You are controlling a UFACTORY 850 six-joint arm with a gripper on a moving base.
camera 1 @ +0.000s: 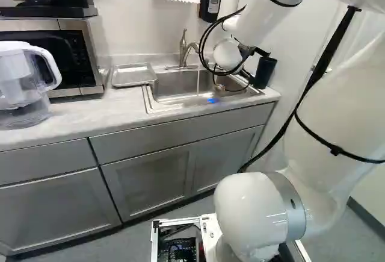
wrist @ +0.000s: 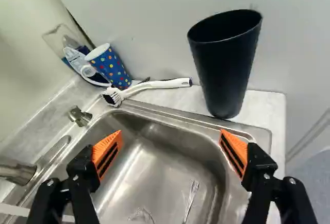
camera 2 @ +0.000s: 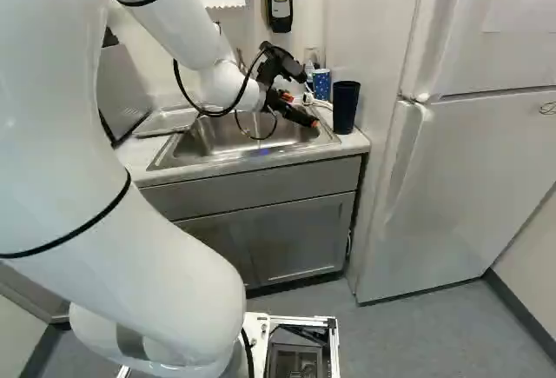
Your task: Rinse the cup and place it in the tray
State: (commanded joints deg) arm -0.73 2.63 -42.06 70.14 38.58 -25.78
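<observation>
My gripper (camera 2: 301, 98) hangs over the right part of the sink. In the wrist view the gripper (wrist: 171, 142) is open, its orange pads wide apart with nothing between them. A tall black cup (wrist: 225, 64) stands upright on the counter beyond the sink's rim, ahead of the fingers and touching neither. It also shows as the dark cup (camera 1: 264, 72) in the left base view. The shallow metal tray (camera 1: 133, 75) lies on the counter on the other side of the sink. A thin stream of water (camera 1: 198, 81) falls from the faucet (camera 1: 184, 50).
A dotted blue paper cup (wrist: 109, 65) and a white brush (wrist: 149, 86) are behind the sink's corner. Cutlery (wrist: 191, 201) lies in the sink basin (wrist: 154, 168). A water pitcher (camera 1: 24, 81) and a microwave (camera 1: 75, 57) stand left of the tray. A white fridge (camera 2: 452, 187) is at the right.
</observation>
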